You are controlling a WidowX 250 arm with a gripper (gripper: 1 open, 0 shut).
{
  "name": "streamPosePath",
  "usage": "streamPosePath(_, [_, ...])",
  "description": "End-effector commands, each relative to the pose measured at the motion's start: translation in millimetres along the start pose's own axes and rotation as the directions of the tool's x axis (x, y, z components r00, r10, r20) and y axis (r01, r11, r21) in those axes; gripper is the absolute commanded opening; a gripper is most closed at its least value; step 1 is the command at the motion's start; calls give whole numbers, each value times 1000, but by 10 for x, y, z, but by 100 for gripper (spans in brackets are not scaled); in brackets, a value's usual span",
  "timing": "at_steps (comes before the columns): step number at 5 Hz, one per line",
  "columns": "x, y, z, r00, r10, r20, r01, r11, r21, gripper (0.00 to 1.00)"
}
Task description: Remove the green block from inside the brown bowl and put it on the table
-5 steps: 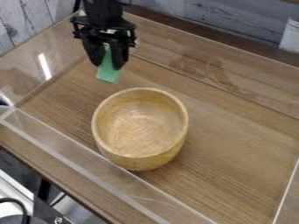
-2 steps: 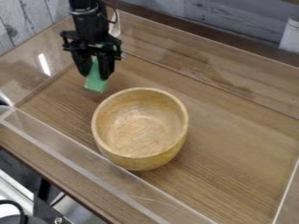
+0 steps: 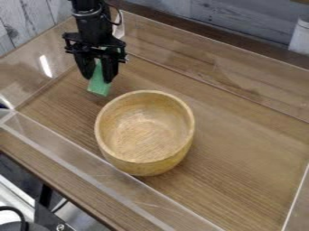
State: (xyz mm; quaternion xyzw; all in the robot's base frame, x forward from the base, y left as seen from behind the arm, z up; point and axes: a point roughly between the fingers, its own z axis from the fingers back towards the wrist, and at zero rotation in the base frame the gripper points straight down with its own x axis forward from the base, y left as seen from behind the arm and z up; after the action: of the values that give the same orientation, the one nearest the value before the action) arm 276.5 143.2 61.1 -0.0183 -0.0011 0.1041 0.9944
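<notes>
One gripper [image 3: 97,79], clamped on the green block [image 3: 98,84] in the upper left of your frame, has dropped lower beside the empty brown bowl [image 3: 146,132], so the block hangs just above the table [image 3: 229,108], likely ready for release.

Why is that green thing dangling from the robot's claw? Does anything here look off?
Nothing stands out. The gripper is shut on the green block, holding it on end just above the table, up and left of the bowl. The bowl sits upright and empty, and nothing looks spilled or broken.
</notes>
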Motion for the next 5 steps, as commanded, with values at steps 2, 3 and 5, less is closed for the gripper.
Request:
streamPosePath(2, [126,-10,200,998,-3,65,2,1000,12,0])
streamPosePath(3, [127,-28,222,998,-1,67,1,1000,8,0])
streamPosePath(5, [162,-21,172,998,2,66,-2,1000,13,0])
